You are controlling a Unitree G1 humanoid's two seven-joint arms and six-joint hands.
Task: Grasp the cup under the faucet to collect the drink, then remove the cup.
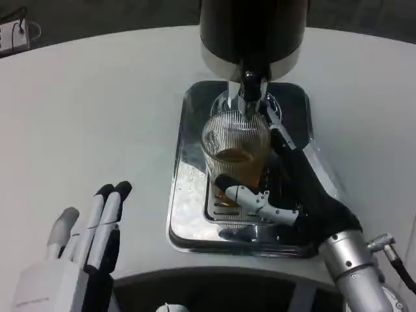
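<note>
Nearest the camera, the left hand lies low on the white tabletop, back up, fingers straight, side by side and pointing away; it holds nothing. The dark curved edge of the tabletop runs to the right of it along the bottom of the frame.

To the right, the silver forearm rises from the lower corner, with a thin black cable beside it. The right hand reaches forward over the tray. Its thumb lies across the near side of the cup and its dark fingers run up the cup's right side, so the hand grips the cup.

The tray is a shiny metal rectangle with rounded corners and a slotted grate in its middle; its polished rim mirrors the light. The cup is clear, ribbed glass, upright on the grate, with amber drink partway up it. It stands right under the faucet.

The faucet is a short black spout with a chrome collar, hanging from the dispenser, a dark round body with a bright metal band at its base, at the tray's far end.

Beyond, the tabletop curves away pale and plain. At the far left edge lies a white power strip with a dark cord. Behind the tabletop the room is dim and grey.
</note>
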